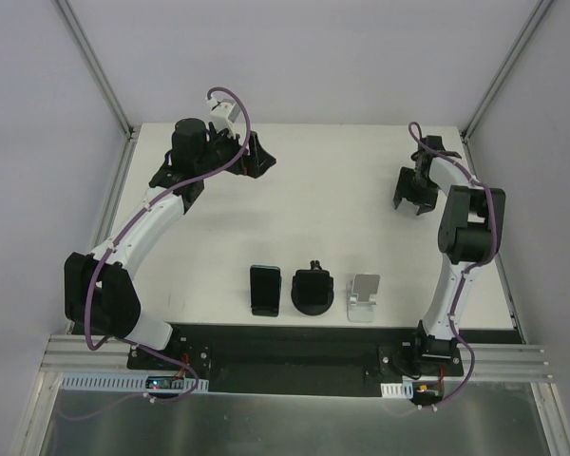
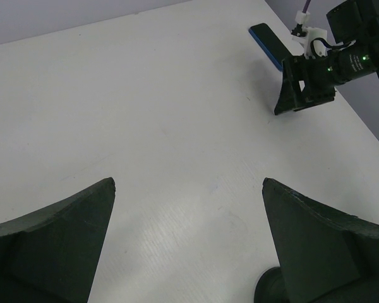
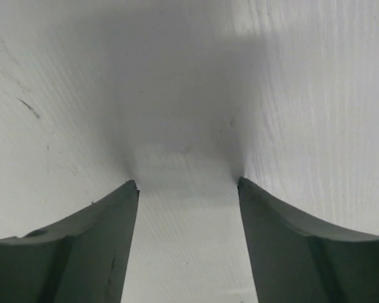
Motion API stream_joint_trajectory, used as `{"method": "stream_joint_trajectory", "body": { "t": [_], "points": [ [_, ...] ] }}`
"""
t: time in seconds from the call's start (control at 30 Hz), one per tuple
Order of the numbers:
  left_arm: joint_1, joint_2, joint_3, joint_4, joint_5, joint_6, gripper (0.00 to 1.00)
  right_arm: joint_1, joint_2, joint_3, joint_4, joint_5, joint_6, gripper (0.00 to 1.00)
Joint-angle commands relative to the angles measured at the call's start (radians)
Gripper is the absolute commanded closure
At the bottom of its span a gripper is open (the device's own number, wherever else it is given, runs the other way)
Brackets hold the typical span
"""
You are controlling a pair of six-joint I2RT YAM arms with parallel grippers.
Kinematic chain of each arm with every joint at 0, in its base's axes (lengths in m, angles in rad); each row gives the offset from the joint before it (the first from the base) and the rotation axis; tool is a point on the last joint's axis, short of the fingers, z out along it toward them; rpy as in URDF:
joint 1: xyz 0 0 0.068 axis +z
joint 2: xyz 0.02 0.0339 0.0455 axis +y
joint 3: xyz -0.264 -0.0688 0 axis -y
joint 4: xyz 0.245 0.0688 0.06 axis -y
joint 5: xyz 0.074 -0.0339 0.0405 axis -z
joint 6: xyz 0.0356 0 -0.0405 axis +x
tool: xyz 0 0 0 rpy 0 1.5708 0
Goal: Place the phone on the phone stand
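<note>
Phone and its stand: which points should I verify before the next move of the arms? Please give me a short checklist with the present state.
1. The phone lies flat on the table, nothing on it: ok.
2. The silver stand is free to take it: ok.
3. The left end effector is open and empty: ok.
4. The right end effector is open, only bare table between its jaws: ok.
5. An end effector is close to the phone: not ok, both are far back on the table.
6. The black round object between phone and stand leaves the way free: cannot tell.
</note>
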State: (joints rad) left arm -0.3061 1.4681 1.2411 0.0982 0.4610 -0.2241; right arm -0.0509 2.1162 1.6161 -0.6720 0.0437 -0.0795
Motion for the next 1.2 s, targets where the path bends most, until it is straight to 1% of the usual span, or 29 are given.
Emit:
{"method": "stream_joint_trajectory", "body": {
  "t": [0.0, 0.03, 0.1, 0.2, 0.23, 0.27, 0.33, 0.37, 0.4, 0.43, 0.47, 0.53, 0.57, 0.6, 0.67, 0.73, 0.83, 0.9, 0.97, 1.13, 1.17],
  "points": [
    [0.005, -0.017, 0.02, 0.054, 0.028, -0.004, 0.01, -0.024, -0.105, -0.007, 0.146, -0.036, 0.05, 0.24],
    [0.005, -0.015, 0.02, 0.052, 0.028, -0.006, 0.01, -0.03, -0.116, -0.015, 0.211, -0.027, 0.064, 0.2],
    [0.005, -0.017, 0.02, 0.054, 0.028, -0.006, 0.01, -0.052, -0.124, -0.012, 0.271, 0.008, 0.108, 0.12],
    [0.005, -0.02, 0.018, 0.055, 0.033, -0.009, 0.01, -0.093, -0.093, 0.031, 0.354, -0.004, 0.147, 0.08],
    [0.005, -0.022, 0.018, 0.057, 0.037, -0.011, 0.01, -0.104, -0.082, 0.039, 0.405, -0.01, 0.173, 0.08],
    [0.005, -0.022, 0.017, 0.058, 0.039, -0.012, 0.01, -0.115, -0.056, 0.047, 0.425, -0.022, 0.194, 0.06],
    [0.005, -0.022, 0.017, 0.061, 0.041, -0.014, 0.01, -0.155, -0.018, 0.111, 0.44, -0.034, 0.227, 0.05],
    [0.005, -0.02, 0.017, 0.061, 0.041, -0.015, 0.01, -0.164, 0.028, 0.146, 0.439, -0.034, 0.221, 0.04],
    [0.005, -0.02, 0.017, 0.063, 0.041, -0.015, 0.01, -0.176, 0.054, 0.177, 0.436, -0.066, 0.213, 0.02],
    [0.005, -0.015, 0.017, 0.063, 0.041, -0.015, 0.01, -0.184, 0.085, 0.262, 0.401, -0.07, 0.21, 0.01],
    [0.005, -0.015, 0.018, 0.063, 0.041, -0.014, 0.01, -0.193, 0.144, 0.306, 0.379, -0.089, 0.219, 0.0],
    [0.005, -0.008, 0.021, 0.063, 0.042, -0.015, 0.01, -0.219, 0.197, 0.397, 0.351, -0.119, 0.236, 0.0],
    [0.005, -0.003, 0.023, 0.063, 0.045, -0.018, 0.01, -0.227, 0.243, 0.416, 0.35, -0.146, 0.269, 0.0],
    [0.005, 0.001, 0.024, 0.064, 0.048, -0.02, 0.01, -0.24, 0.266, 0.438, 0.35, -0.163, 0.279, 0.03],
    [0.005, 0.006, 0.029, 0.064, 0.051, -0.023, 0.01, -0.245, 0.329, 0.509, 0.341, -0.191, 0.29, 0.03],
    [0.005, 0.011, 0.031, 0.066, 0.056, -0.026, 0.01, -0.247, 0.379, 0.545, 0.328, -0.205, 0.296, 0.03],
    [0.005, 0.014, 0.031, 0.067, 0.059, -0.024, 0.01, -0.245, 0.421, 0.617, 0.293, -0.208, 0.287, 0.03],
    [0.005, 0.018, 0.032, 0.067, 0.056, -0.027, 0.01, -0.245, 0.426, 0.623, 0.285, -0.214, 0.276, 0.03],
    [0.005, 0.02, 0.035, 0.069, 0.064, -0.031, 0.01, -0.242, 0.429, 0.633, 0.243, -0.214, 0.261, 0.02],
    [0.005, 0.015, 0.032, 0.072, 0.071, -0.034, 0.01, -0.215, 0.427, 0.685, 0.063, -0.17, 0.201, 0.01],
    [0.005, 0.014, 0.031, 0.074, 0.07, -0.034, 0.01, -0.199, 0.427, 0.688, 0.043, -0.16, 0.158, 0.02]
  ]
}}
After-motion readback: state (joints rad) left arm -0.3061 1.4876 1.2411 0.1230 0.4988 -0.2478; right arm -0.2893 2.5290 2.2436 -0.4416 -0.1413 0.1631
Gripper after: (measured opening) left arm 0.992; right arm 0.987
